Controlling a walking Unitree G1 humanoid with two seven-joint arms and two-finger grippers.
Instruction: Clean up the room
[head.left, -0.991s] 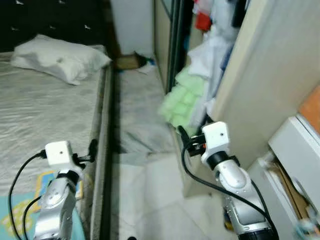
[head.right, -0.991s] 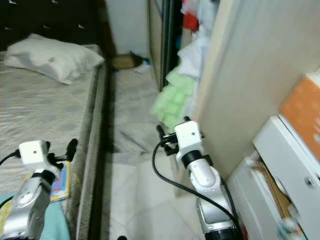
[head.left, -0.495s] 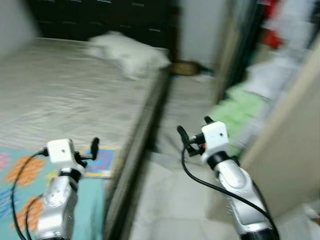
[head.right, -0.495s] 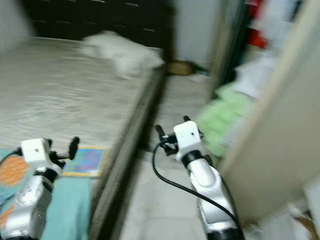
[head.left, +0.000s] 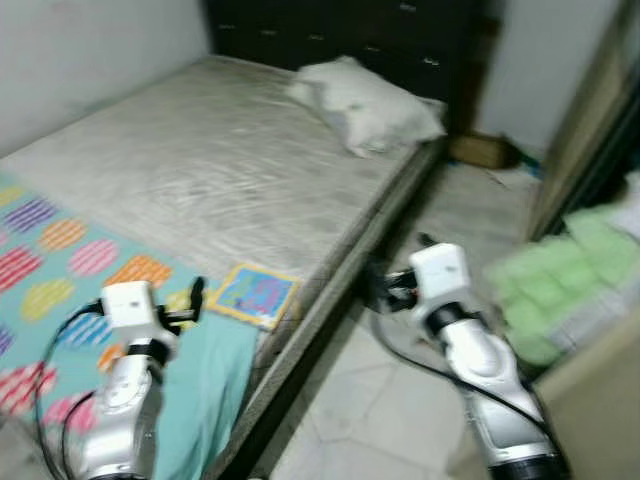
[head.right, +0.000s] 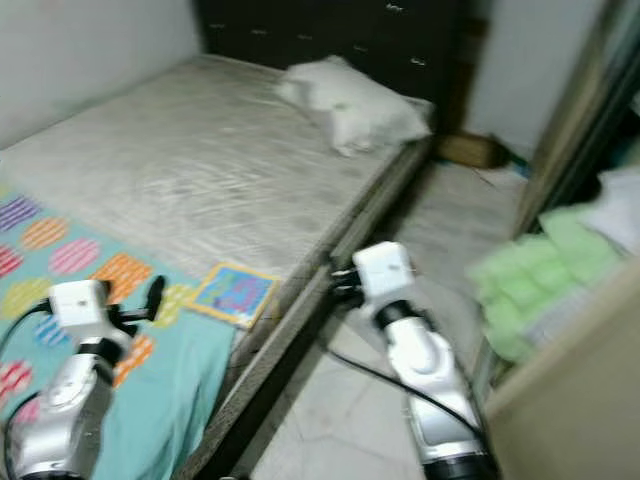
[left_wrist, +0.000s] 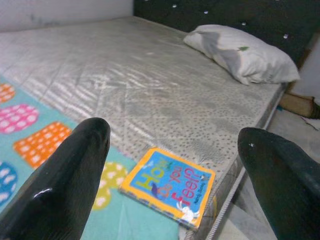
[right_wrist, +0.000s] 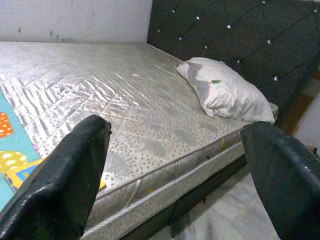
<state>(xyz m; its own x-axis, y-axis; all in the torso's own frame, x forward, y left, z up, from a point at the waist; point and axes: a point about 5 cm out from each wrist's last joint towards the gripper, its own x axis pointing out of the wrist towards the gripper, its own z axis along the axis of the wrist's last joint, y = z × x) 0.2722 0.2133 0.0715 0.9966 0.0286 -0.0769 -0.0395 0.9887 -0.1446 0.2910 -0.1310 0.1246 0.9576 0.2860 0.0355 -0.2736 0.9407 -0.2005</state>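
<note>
Kids' book (left_wrist: 169, 186), blue cover w/ yellow border, lies flat on the mattress (head.left: 200, 170) near its floor-side edge, one corner touching the teal blanket (head.left: 60, 270) w/ coloured blobs. Left wrist view gives the cover title, readable in part as "How do you feel?"; head views show it as just a small bright square. White pillow (head.left: 365, 100) sits at the far end vs. the dark tufted headboard (right_wrist: 225, 35). Right wrist view shows the headboard studs, mattress side and the dark gap under the bed edge.

Left gripper (head.left: 195, 300) held low over the blanket, just short of the book, fingers spread wide, nothing between them. Right gripper (right_wrist: 175, 165) out over the floor beside the bed edge, fingers also wide apart, empty.

Tiled floor (head.left: 400, 400) forms a narrow aisle btw bed and a green bundle (head.left: 550, 290) of cloth on the robot's right. Cardboard box (head.left: 482, 150) at the aisle's far end.
</note>
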